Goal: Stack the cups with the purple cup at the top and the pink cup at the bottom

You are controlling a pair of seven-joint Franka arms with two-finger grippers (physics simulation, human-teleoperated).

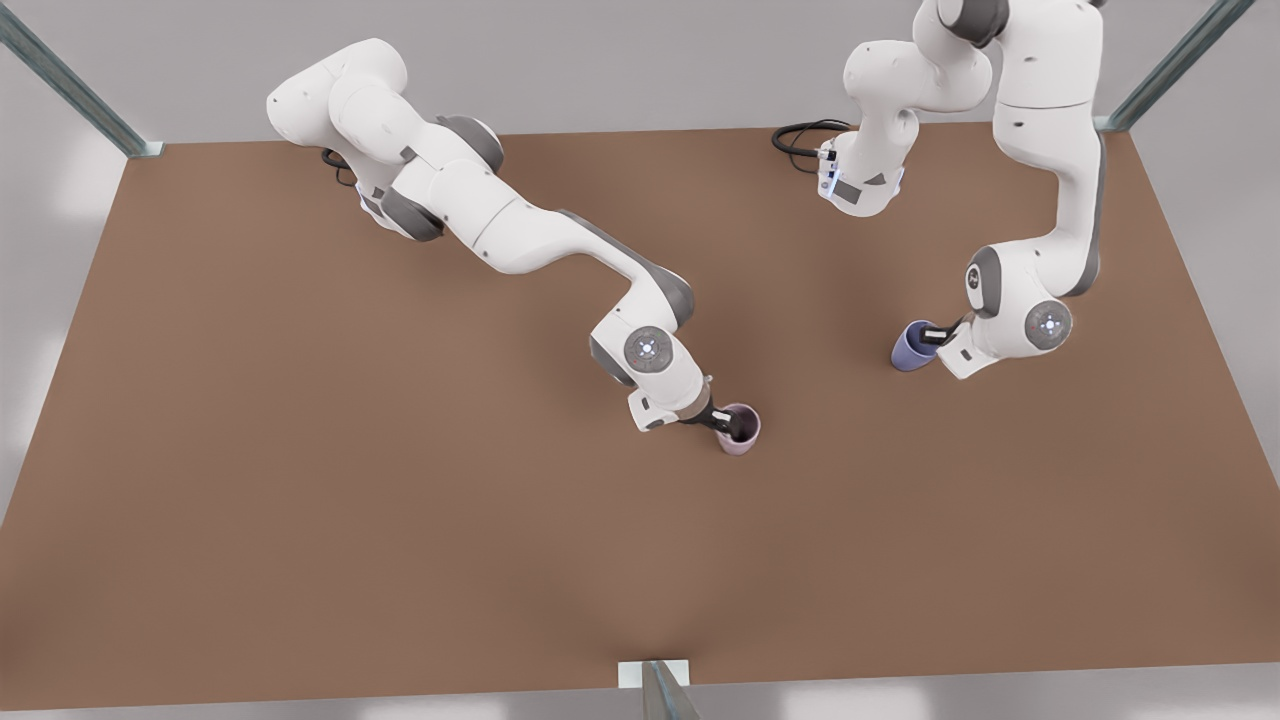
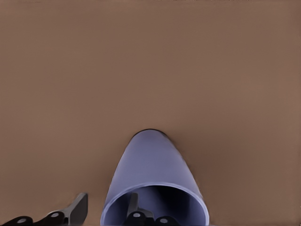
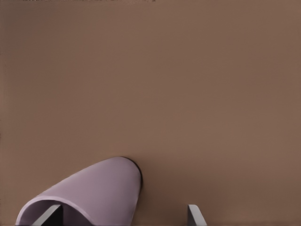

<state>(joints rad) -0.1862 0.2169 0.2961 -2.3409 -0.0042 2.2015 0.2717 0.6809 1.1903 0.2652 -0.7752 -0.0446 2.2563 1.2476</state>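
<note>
Two cups stand upright on the bare brown worktop, well apart, mouths up, nothing between them. Nearer the camera, about mid-worktop: pink cup, with the right gripper at its rim. One finger sits inside the mouth, the other outside and apart from the wall, so the fingers straddle the wall, open. Farther back, toward the front view's right: purple cup, left gripper at its rim, one finger inside, one outside, spread open, not clamped
</note>
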